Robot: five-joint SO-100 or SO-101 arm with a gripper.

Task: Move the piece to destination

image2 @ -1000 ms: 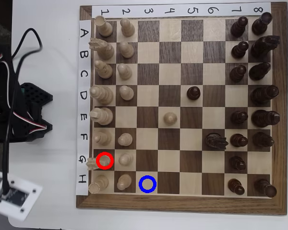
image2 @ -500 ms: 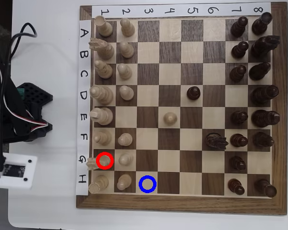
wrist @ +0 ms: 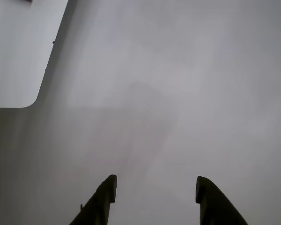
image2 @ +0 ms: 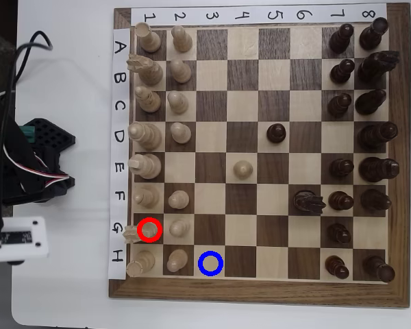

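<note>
Pale cream wood marks the piece (image2: 132,234), a knight standing at the left edge of the red ring (image2: 149,229) on row G in the overhead view, between pale pieces above and below it. The destination (image2: 210,263), a light square under a blue ring, lies in row H, column 3, near but apart from the knight. Since the earlier overhead frames, the white camera plate (image2: 14,238) on the arm (image2: 14,164) has slid up and left beside the board (image2: 257,154); no chessman has shifted. In the wrist view the gripper (wrist: 155,183) shows two dark fingertips (wrist: 107,185) spread wide with nothing between them, over blurred grey floor and a white table corner (wrist: 18,51). The arm is cut off at the left edge overhead, and the gripper itself cannot be made out there.
</note>
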